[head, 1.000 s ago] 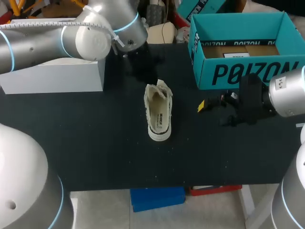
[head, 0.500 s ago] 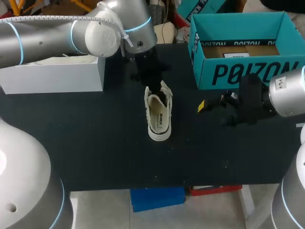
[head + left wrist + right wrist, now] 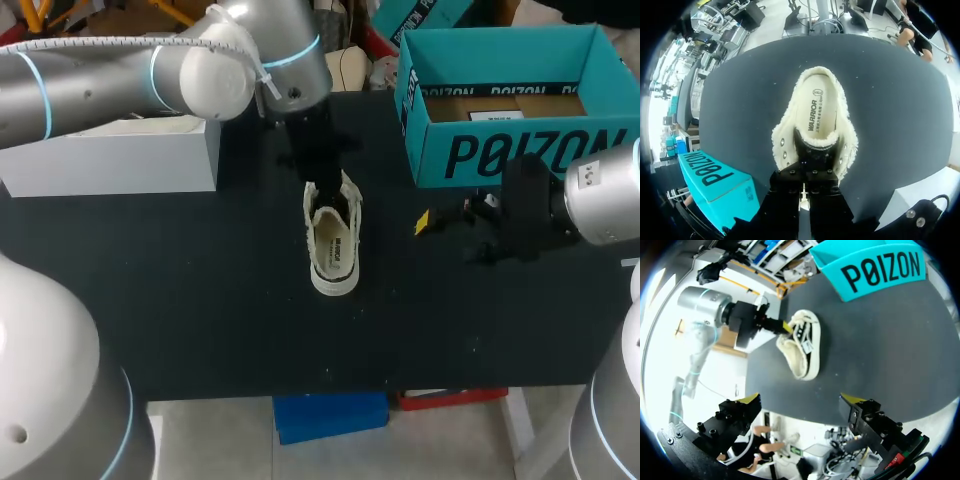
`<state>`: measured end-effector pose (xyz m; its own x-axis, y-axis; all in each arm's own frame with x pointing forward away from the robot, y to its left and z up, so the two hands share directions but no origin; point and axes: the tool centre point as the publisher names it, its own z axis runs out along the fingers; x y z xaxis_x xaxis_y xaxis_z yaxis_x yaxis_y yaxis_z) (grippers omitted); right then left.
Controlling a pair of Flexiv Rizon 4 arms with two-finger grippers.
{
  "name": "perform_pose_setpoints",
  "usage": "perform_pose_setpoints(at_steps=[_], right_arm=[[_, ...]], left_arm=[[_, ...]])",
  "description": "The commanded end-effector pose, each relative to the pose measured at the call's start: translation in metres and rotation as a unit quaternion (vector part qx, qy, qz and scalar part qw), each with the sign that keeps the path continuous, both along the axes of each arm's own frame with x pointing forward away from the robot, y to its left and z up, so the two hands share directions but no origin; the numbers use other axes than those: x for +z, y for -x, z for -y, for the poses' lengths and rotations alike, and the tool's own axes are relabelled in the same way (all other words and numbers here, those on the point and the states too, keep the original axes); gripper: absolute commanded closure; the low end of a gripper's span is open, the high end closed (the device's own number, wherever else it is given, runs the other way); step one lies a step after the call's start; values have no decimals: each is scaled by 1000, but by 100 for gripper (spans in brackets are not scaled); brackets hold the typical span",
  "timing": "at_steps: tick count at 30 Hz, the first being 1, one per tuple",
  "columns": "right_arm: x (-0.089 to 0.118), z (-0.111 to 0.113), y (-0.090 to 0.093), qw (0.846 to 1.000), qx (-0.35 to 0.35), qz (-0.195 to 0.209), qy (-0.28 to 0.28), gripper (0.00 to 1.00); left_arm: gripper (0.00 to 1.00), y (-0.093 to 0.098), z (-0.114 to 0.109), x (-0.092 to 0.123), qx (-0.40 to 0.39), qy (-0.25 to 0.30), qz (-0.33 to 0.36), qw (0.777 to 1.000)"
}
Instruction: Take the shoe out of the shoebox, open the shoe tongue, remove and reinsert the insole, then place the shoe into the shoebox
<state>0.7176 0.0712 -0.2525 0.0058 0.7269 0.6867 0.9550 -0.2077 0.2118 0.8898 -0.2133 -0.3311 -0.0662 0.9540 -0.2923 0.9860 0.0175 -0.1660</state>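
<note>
The shoe (image 3: 332, 243) is laid mid-frame on the surface (image 3: 200, 300), apart from the shoebox (image 3: 520, 100) at upper right. The left gripper (image 3: 812, 152) is sunk at the tongue (image 3: 815, 143), its hold untellable; the right gripper (image 3: 801, 400) is spread. The tongue is best drawn back gently, lest the shoe be dragged.

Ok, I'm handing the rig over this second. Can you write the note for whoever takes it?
Left end effector: down over the laced front of the shoe, at the tongue. Whether it grips the tongue cannot be seen.
Right end effector: open and empty, above the table beside the shoe, in front of the shoebox.
Shoe: upright mid-table, outside the box, with the insole lying inside it.
Done: shoe is out of the box.
Left: probably opening the tongue, taking the insole out and putting it back, then returning the shoe to the box.
</note>
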Motion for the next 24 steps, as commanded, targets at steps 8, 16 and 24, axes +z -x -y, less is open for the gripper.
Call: perform_pose_setpoints(at_steps=[8, 16, 24], right_arm=[[0, -1, 0, 1000, 0, 0, 1, 0], [0, -1, 0, 1000, 0, 0, 1, 0], [0, -1, 0, 1000, 0, 0, 1, 0]], left_arm=[[76, 29, -38, 38, 22, 12, 10, 1000], [7, 39, -64, 47, 154, 147, -49, 976], [0, 49, -83, 51, 205, 175, -40, 962]])
